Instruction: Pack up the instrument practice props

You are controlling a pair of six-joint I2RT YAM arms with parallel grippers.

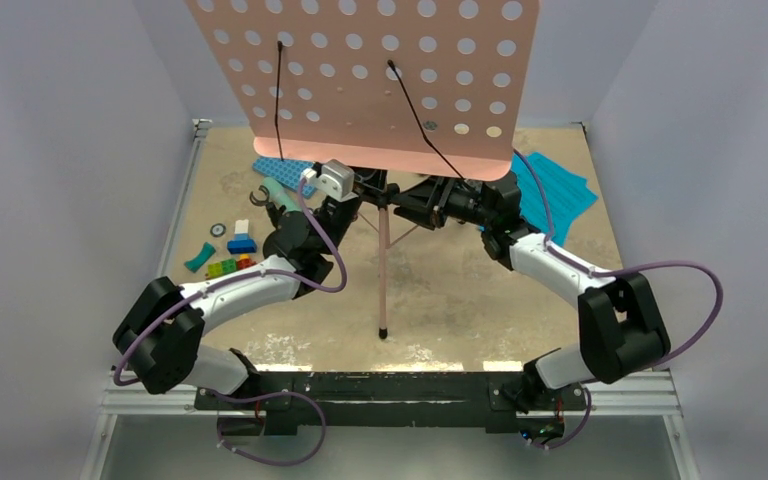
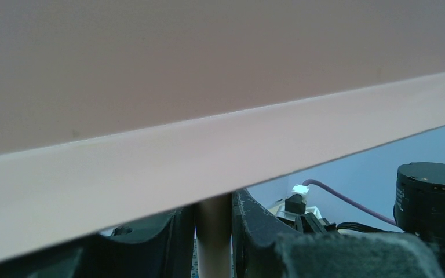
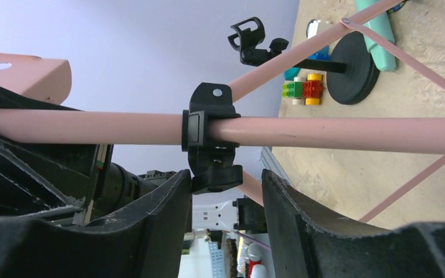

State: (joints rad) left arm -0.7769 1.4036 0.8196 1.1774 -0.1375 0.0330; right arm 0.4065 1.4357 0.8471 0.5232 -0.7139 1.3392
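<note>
one pink music stand (image 1: 350,145) | left pincer (image 2: 213,234) pinching it | right pincer (image 3: 225,188) spread

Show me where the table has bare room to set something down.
Widest bare patch: near-right table, between the music stand pole, the right arm and the cyan pages. Crowded: far left, with toy bricks, microphone and blue baseplate.

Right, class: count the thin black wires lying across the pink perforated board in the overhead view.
2. One black wire runs straight down the pink board's left part; the other slants down toward its lower right edge. Any on the far face would be hidden.
</note>
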